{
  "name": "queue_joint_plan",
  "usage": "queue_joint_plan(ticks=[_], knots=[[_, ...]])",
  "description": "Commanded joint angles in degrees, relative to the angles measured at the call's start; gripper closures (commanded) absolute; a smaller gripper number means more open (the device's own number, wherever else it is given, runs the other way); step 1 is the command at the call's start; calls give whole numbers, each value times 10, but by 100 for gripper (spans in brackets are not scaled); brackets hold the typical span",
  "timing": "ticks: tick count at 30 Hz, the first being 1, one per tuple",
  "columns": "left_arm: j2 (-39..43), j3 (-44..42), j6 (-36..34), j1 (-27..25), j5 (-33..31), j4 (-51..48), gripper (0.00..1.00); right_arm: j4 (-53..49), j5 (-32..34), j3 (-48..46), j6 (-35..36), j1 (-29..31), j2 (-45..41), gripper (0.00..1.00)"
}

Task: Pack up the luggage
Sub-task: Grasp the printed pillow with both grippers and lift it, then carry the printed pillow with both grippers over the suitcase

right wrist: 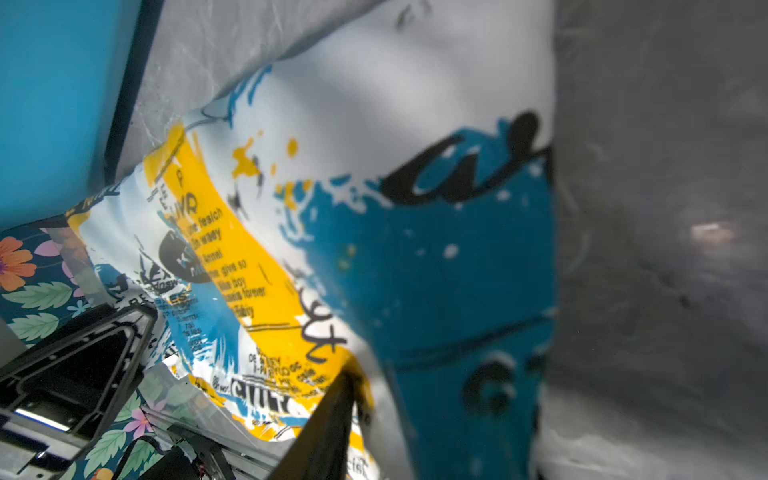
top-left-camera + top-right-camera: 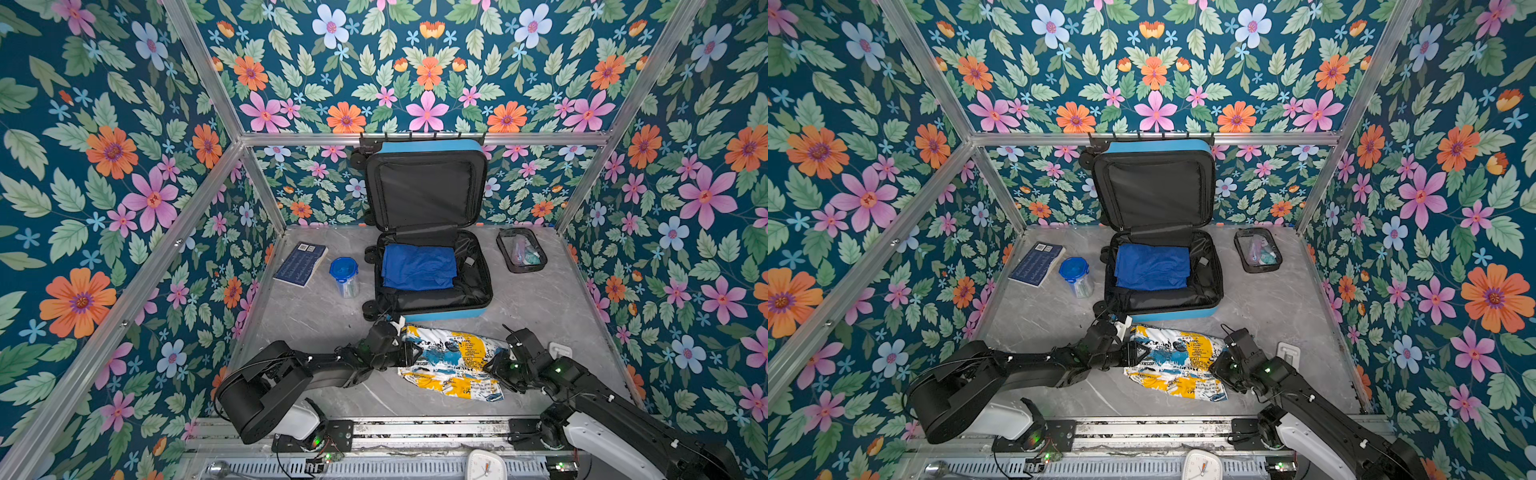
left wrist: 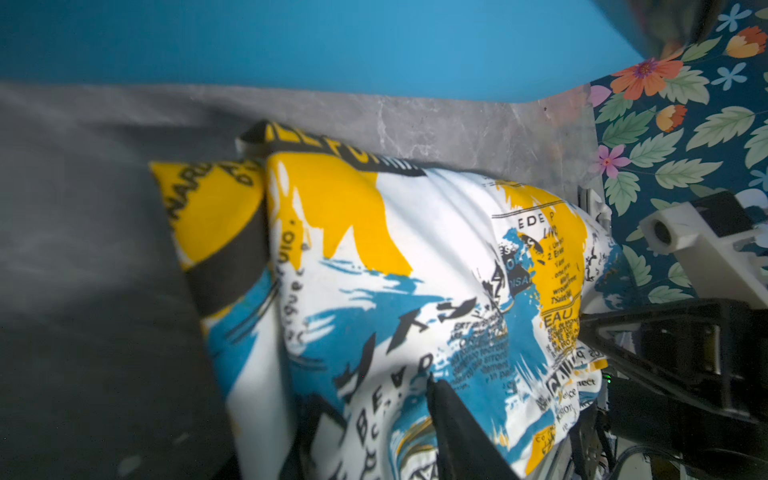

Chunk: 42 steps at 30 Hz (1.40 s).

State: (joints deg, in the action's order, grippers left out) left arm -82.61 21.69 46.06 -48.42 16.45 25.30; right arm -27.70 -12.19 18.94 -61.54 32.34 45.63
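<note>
Two grips are being closed: the left end effector (image 2: pixel 411 353) and the right end effector (image 2: pixel 496 362) are each closing on one end of the printed garment (image 2: pixel 453 357). This is probably done so that it is carried flat into the luggage (image 2: pixel 424 191), which is laid open at centre frame, just behind it on the bench (image 2: pixel 540 307).

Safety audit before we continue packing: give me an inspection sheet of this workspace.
Surface: grey marble-look table, no spills seen.
Job's things: luggage open, lid upright, blue cloth inside; printed cloth in front of it.
Clutter: book, blue-lidded jar, clear pouch beside the luggage; white clock by the rail.
Grippers: left tool and right tool at opposite ends of the printed cloth; grip unclear.
Cables: thin black leads on the arms.
Surroundings: floral walls, aluminium frame.
</note>
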Motion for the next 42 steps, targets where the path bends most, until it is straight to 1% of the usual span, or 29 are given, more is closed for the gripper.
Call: queue_joint_plan(ticks=[1, 5, 8, 9, 11, 15, 19, 23, 26, 30, 34, 37, 39, 42], knots=[[-3, 2, 1, -4, 12, -33, 56, 30, -5, 2, -12, 2, -1, 66], [6, 11, -1, -14, 23, -32, 76, 29, -4, 16, -10, 2, -3, 77], [24, 16, 2, -20, 28, -33, 93, 30, -14, 33, -1, 2, -3, 90], [34, 19, 3, -21, 28, -35, 100, 28, -19, 40, 4, 2, -2, 94], [63, 27, 3, -23, 24, -54, 100, 14, -24, 62, 13, 3, -4, 100], [133, 55, -21, -26, 11, -127, 100, -28, -25, 111, 29, 6, -20, 100], [183, 112, -55, -27, 4, -224, 100, -56, -33, 164, 48, 6, -33, 100], [209, 183, -87, -28, -24, -300, 100, -86, -35, 234, 81, 6, -22, 100], [206, 245, -122, -27, -56, -337, 100, -91, -24, 300, 110, 6, 6, 100], [159, 349, -185, -11, -139, -394, 100, -74, -7, 406, 160, 0, 89, 100], [85, 441, -238, 45, -162, -401, 100, -44, -12, 506, 213, -21, 204, 100], [25, 502, -262, 93, -159, -394, 100, -38, -17, 592, 249, -45, 296, 100], [-16, 547, -275, 115, -163, -396, 100, -35, -29, 645, 264, -61, 356, 100], [-78, 607, -297, 136, -165, -400, 100, -17, -64, 704, 267, -90, 439, 100]])
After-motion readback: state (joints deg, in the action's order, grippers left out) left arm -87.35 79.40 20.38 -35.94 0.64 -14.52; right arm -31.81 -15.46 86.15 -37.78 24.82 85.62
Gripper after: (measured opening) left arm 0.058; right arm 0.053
